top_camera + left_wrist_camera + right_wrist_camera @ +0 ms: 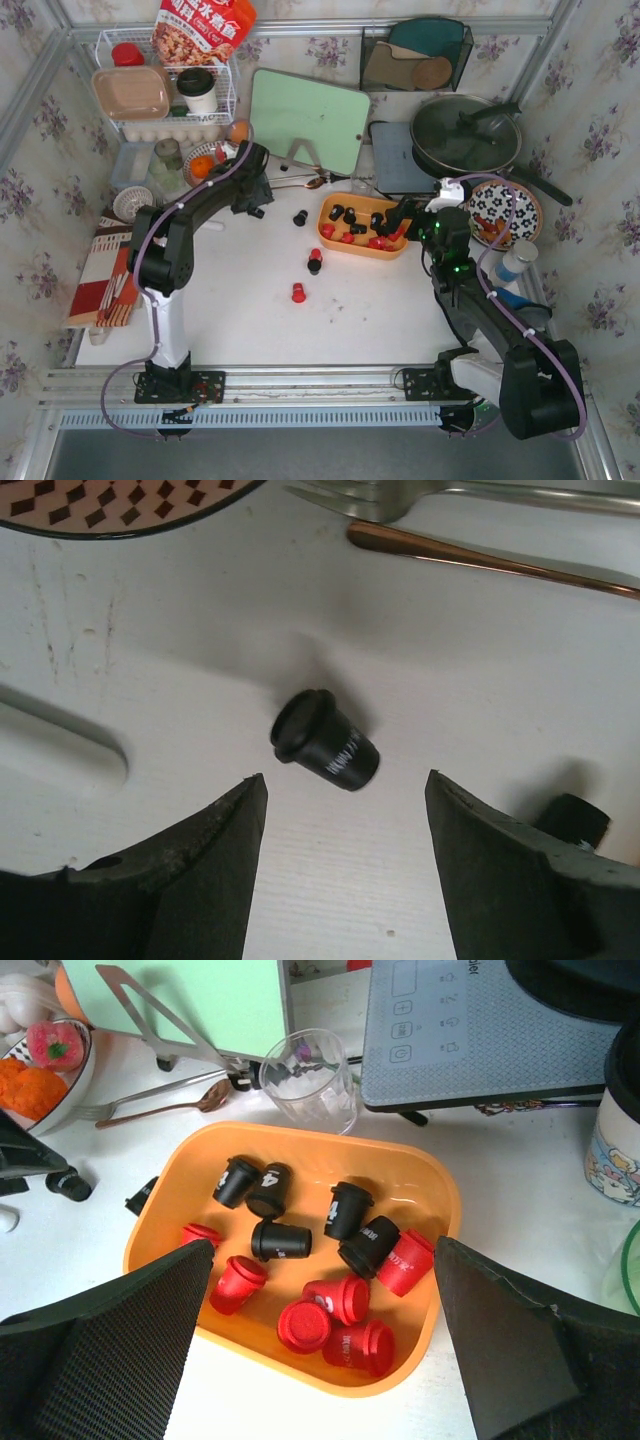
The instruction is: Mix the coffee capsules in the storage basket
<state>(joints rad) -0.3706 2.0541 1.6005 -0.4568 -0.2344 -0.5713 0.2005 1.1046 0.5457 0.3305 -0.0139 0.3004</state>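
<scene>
The orange storage basket sits right of centre; in the right wrist view it holds several black capsules toward the far side and several red capsules toward the near side. My right gripper is open and empty, hovering over the basket's right end. My left gripper is open and empty, low over the table. A black capsule lies on its side just ahead of the fingertips. Another black capsule is partly hidden behind the right finger. Loose capsules lie on the table: black, red, a red-black pair.
A fork and copper spoon lie just beyond the left gripper, beside a patterned plate edge. A glass, green cutting board and induction hob with pan stand behind the basket. A wire rack stands far left.
</scene>
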